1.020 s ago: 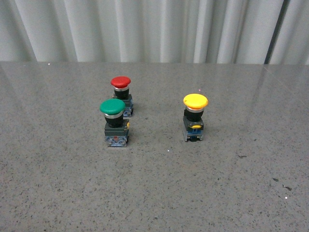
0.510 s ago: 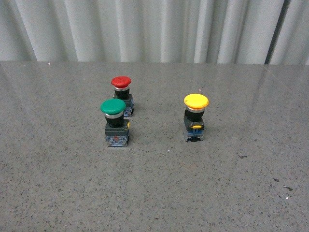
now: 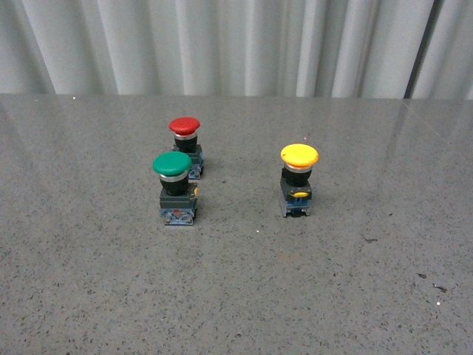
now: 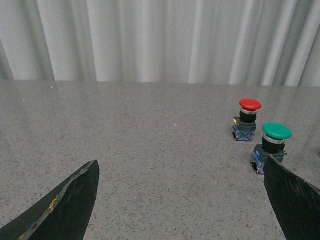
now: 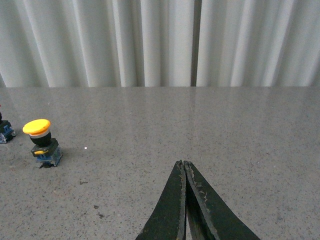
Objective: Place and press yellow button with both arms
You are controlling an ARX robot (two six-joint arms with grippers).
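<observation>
The yellow button (image 3: 299,181) stands upright on the grey table, right of centre in the front view, with a round yellow cap on a black-grey block. It also shows in the right wrist view as the yellow button (image 5: 42,143), far from my right gripper (image 5: 183,163), whose two black fingers are pressed together with nothing held. My left gripper (image 4: 181,167) is open, its fingers wide apart over bare table. The yellow button is out of the left wrist view. Neither arm appears in the front view.
A green-capped button (image 3: 176,188) and a red-capped button (image 3: 186,146) stand close together left of centre; the green-capped button (image 4: 272,146) sits just beyond my left gripper's one finger. A pleated grey curtain (image 3: 236,44) backs the speckled table (image 3: 236,296).
</observation>
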